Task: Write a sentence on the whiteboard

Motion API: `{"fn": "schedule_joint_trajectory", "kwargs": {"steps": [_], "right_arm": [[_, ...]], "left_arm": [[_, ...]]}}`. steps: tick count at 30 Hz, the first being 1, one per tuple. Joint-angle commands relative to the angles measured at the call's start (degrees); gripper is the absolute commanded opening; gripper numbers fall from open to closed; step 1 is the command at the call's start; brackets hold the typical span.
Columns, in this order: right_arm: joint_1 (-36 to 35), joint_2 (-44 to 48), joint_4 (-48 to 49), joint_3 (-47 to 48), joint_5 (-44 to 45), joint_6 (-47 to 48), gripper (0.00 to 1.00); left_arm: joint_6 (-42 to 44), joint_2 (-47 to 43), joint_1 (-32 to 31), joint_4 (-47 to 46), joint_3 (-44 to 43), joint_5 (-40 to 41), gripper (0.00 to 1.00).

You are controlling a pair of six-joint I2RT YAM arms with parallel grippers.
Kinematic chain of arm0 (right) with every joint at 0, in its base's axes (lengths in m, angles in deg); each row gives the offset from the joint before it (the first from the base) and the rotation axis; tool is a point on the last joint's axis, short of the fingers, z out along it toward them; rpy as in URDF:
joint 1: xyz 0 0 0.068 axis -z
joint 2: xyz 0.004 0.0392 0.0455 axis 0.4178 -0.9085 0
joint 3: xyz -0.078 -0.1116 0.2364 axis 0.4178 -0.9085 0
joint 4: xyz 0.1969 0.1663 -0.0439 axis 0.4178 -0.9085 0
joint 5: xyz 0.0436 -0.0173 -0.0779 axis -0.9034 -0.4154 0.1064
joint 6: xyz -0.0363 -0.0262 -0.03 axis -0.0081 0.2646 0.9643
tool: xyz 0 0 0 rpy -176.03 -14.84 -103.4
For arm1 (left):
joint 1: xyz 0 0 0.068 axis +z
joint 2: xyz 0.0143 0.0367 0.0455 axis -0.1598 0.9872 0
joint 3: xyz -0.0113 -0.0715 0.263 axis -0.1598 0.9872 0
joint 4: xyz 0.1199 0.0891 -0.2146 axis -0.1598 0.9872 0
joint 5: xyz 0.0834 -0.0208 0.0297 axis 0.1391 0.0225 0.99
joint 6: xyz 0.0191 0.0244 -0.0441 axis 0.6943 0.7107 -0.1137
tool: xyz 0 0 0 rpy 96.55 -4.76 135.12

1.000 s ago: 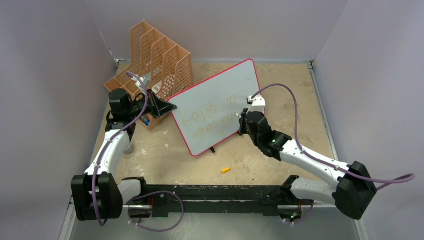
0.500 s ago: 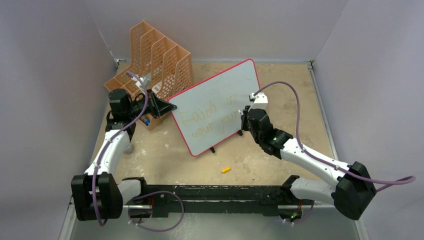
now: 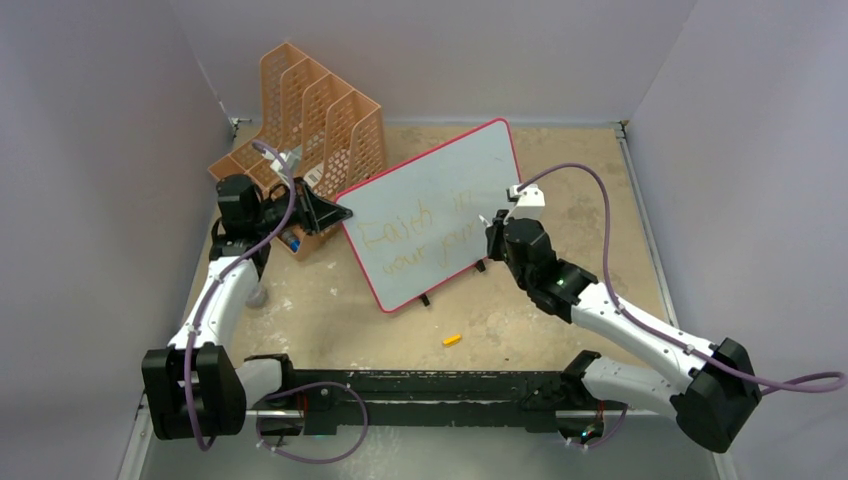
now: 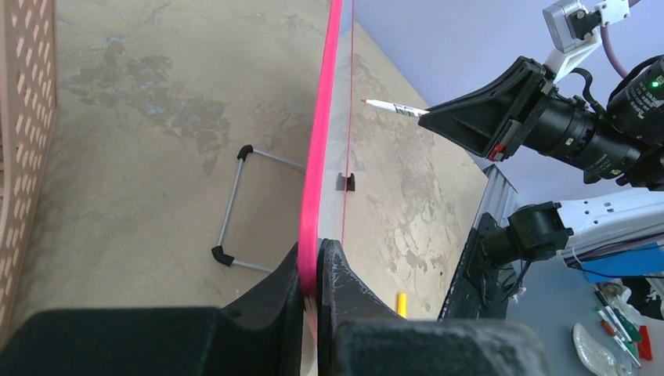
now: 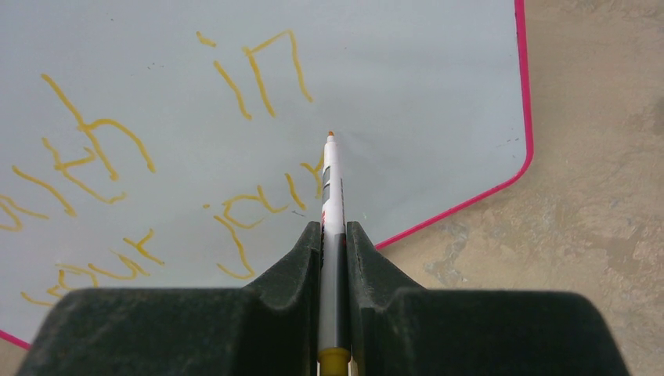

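While the second line seems unfinished, the sentence [image 5: 117,149] already reads "Faith in" above and "your jour" below in thin yellow-orange strokes, so I judge the writing well past halfway, with the last letters of "journey" left to add; any stroke under the pen is hidden; the whiteboard [image 3: 430,180] stands tilted near the middle of the table [image 3: 560,170], its left corner beside the orange file rack [image 3: 320,120]; the left gripper [image 4: 315,254] has its jaws pinched narrowly on the pink frame at that corner, steadying the board; the right gripper [image 5: 334,231] has its jaws closed on the marker [image 5: 332,184], whose orange tip points at the board's right half and, from the left wrist view, looks just clear of the face, though I cannot be sure; counted: one whiteboard, two lines of writing, one marker in the right gripper, one file rack, one small orange cap-like piece [image 3: 452,340] lying on the table nearer the arms, two grippers
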Motion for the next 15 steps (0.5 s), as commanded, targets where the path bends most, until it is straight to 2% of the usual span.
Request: {"fn": "schedule_joint_trajectory", "kwargs": {"steps": [1,15], "right_arm": [[0.45,0.77,0.79,0.8,0.67,1.53,0.0],[0.98,2.77,3.99,-2.24,-2.55,3.19,0.0]], "left_arm": [[6.59,0.01,2.1,-1.13,-3.27,3.45,0.0],[8.81,0.16,4.14,1.71,-4.67,3.68,0.0]]}}
